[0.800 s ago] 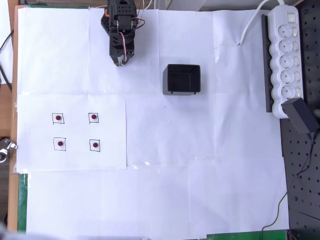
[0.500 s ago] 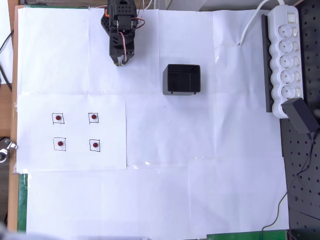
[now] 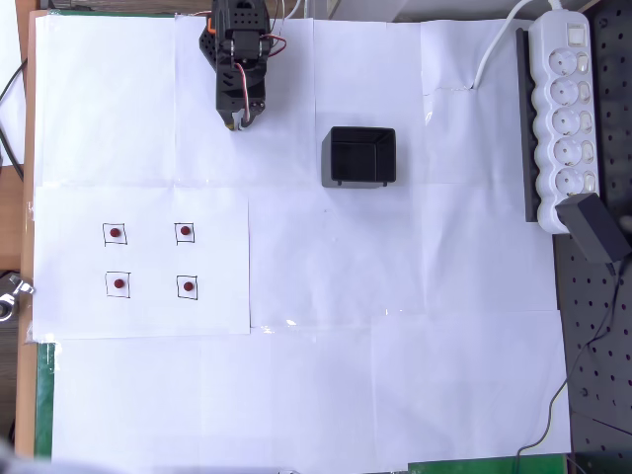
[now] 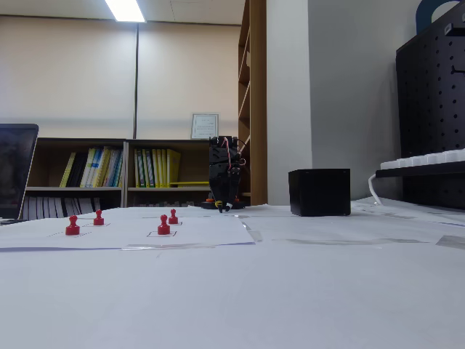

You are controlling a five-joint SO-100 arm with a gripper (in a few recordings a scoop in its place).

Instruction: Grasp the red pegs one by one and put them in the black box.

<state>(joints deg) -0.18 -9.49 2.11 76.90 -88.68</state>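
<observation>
Evidently nothing has been delivered yet: all four red pegs [image 3: 116, 233] [image 3: 185, 232] [image 3: 118, 283] [image 3: 188, 286] stand upright inside their drawn squares [image 3: 187, 287] on the paper sheet at the left of the overhead view, in a two-by-two grid, and in the fixed view they show as small red knobbed pieces [image 4: 73, 226]. The black box [image 3: 359, 156] sits well apart from them, to the right of the folded arm [image 3: 239, 59], and its dark inside looks bare. The end effector [image 3: 240, 123] points down near the counter [image 3: 395, 375] at the arm's base, grasping nothing; whether its fingers are parted or pressed together I cannot tell. Judging by this, the whole job remains: four pick-and-drop trips.
</observation>
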